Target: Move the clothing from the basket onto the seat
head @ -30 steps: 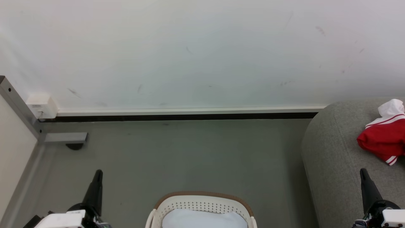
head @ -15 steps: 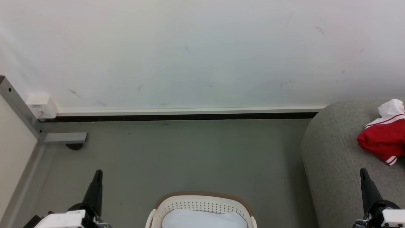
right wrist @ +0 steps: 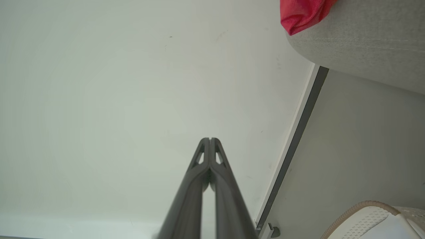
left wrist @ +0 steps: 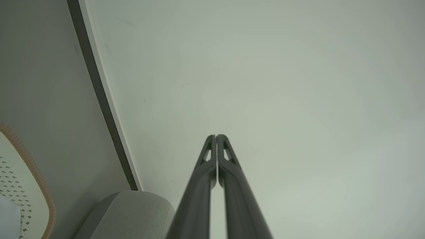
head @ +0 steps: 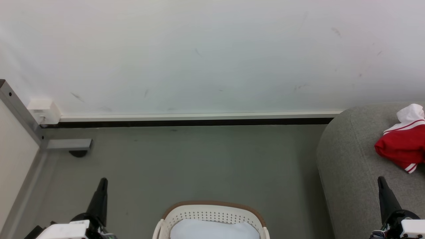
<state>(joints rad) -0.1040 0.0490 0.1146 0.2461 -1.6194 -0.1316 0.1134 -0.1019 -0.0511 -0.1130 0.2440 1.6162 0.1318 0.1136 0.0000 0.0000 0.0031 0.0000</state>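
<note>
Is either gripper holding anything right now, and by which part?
Nothing is held. The left gripper and the right gripper are each shut on nothing. The jersey lies on the sofa, apart from both.

Scuffed white wall (head: 212, 49) above white skirting (head: 199, 117); grey floor (head: 199, 159); metal bracket (head: 68, 144), small white box (head: 44, 110) at left

The sofa (head: 348, 166) is coarse grey woven cloth, and the jersey (head: 400, 147) is smooth red fabric. The basket (head: 212, 214) is cream perforated plastic with a brown braided-look rim. The wall (head: 199, 49) is matt and scuffed, the floor (head: 199, 159) dull and smooth.
</note>
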